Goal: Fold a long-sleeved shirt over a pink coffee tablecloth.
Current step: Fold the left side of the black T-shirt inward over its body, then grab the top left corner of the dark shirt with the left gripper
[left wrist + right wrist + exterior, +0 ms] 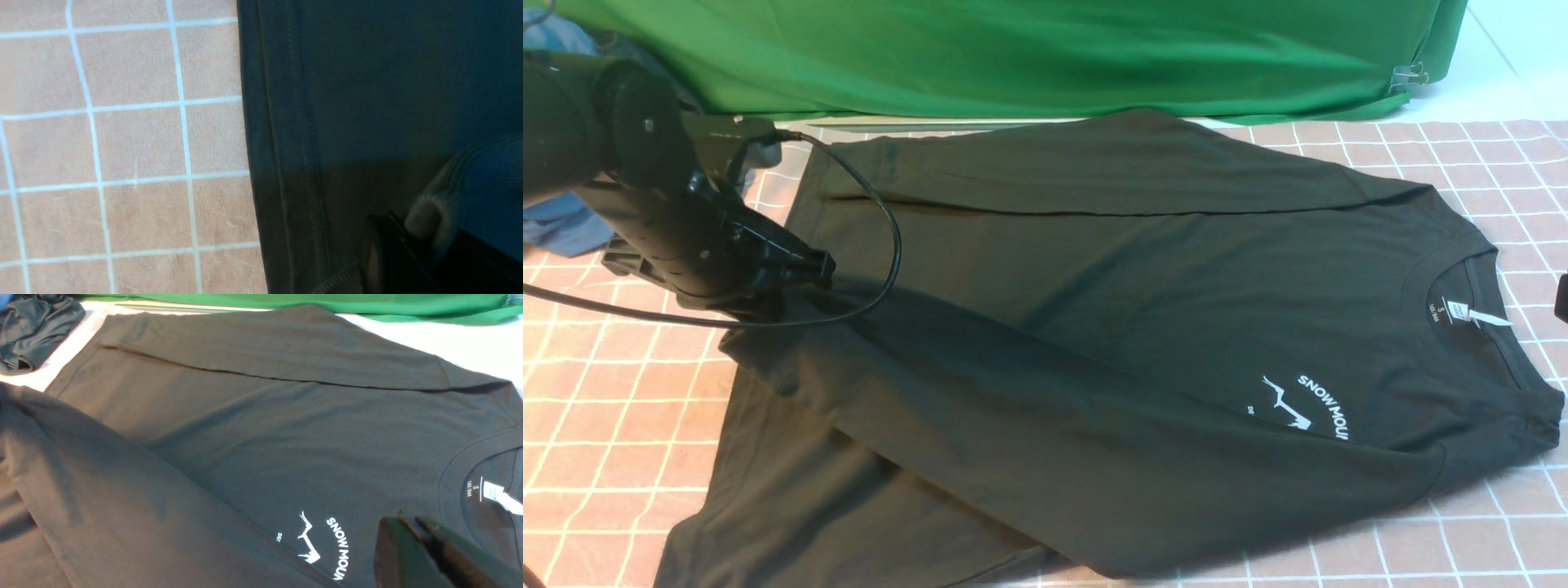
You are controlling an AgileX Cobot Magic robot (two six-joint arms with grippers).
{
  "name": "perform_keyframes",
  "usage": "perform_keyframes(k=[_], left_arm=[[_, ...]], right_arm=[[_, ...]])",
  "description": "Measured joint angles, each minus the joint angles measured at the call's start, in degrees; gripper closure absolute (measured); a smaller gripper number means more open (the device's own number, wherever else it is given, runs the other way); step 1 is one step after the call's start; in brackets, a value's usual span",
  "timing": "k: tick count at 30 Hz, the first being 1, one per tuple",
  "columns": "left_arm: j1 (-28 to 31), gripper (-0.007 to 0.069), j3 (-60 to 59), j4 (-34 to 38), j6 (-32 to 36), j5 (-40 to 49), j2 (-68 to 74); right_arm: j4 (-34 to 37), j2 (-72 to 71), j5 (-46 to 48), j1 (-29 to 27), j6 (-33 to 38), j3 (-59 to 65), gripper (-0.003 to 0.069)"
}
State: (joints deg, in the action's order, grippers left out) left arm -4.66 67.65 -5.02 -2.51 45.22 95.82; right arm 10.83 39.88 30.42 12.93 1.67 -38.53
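Hovering over the shirt (1111,327), the left claw (807,269) has a ribbed cuff (433,204) between its fingers (382,253); clamped or loose, I cannot tell. Right claw (408,524), pressed together, hangs by the collar (449,477). Tablecloth (605,392) lies beneath both, green cloth (1029,57) beyond them, blue garment (560,224) to the left claw's left.

Bare pink tablecloth (596,425) near-left and far-right of the shirt (1094,327); green cloth (1013,57) close behind.

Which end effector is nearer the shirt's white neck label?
Right. The right end effector sits by the collar, close to the white neck label; the left end effector is at the opposite, hem end of the long-sleeved shirt, over a ribbed cuff.
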Motion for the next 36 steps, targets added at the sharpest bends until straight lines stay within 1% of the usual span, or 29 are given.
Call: perform_keyframes(k=[1, 3, 4, 5, 7, 10, 12, 13, 15, 19, 21, 24, 28, 34, 36], left_arm=[[0.00, 0.0467, 0.00, -0.61, -0.49, -0.21, 0.06], [0.00, 0.0382, 0.00, -3.34, -3.58, -0.78, 0.06], [0.00, 0.0382, 0.00, -3.34, -3.58, -0.78, 0.06], [0.00, 0.0314, 0.00, -5.85, -6.74, -1.25, 0.06], [0.00, 0.0263, 0.07, -8.23, -10.46, -1.89, 0.06], [0.00, 0.0218, 2.06, -9.63, -17.12, -2.72, 0.29], [0.00, 0.0216, 4.69, -9.63, -20.45, -2.96, 0.96], [0.09, 0.0218, 7.85, -9.29, -22.49, -2.96, 1.98], [0.36, 0.0222, 11.20, -7.76, -23.86, -2.45, 3.68], [2.55, 0.0237, 24.48, 2.35, -24.37, 0.51, 11.48], [3.30, 0.0237, 30.12, 5.56, -24.00, 1.41, 16.21], [3.58, 0.0237, 36.59, 7.16, -23.78, 1.54, 23.13], [3.58, 0.0237, 42.70, 6.96, -23.73, 0.43, 29.98], [3.58, 0.0237, 47.83, 0.56, -23.69, -3.09, 37.67], [3.58, 0.0237, 48.22, -0.32, -23.64, -4.17, 38.52]], right_arm=[[0.00, 0.00, 0.00, 0.00, 0.00, 0.00, 0.0589], [0.00, 0.00, 0.00, 0.00, 0.00, 0.00, 0.0589], [0.00, 0.00, 0.00, 0.00, 0.00, 0.00, 0.0589], [0.00, 0.00, 0.00, 0.00, 0.00, 0.00, 0.0589], [0.00, 0.00, 0.00, 0.00, 0.00, 0.00, 0.0589], [0.00, 0.00, 0.00, 0.00, 0.00, 0.00, 0.0589], [0.00, 0.00, 0.00, 0.00, 0.00, 0.00, 0.0589], [0.00, 0.00, 0.00, 0.00, 0.00, 0.00, 0.0589], [0.05, 0.00, 0.00, 0.00, 0.00, 0.00, 0.0589], [0.05, 0.00, 0.00, 0.00, 0.00, 0.00, 0.0589], [0.05, 0.00, 0.00, 0.00, 0.00, 0.00, 0.0588], [0.05, 0.00, 0.00, 0.00, 0.00, 0.00, 0.0588], [0.05, 0.00, 0.00, 0.00, 0.00, 0.00, 0.0588], [0.05, 0.00, 0.00, 0.00, 0.00, 0.00, 0.0588], [0.05, 0.00, 0.00, 0.00, 0.00, 0.00, 0.0588]])
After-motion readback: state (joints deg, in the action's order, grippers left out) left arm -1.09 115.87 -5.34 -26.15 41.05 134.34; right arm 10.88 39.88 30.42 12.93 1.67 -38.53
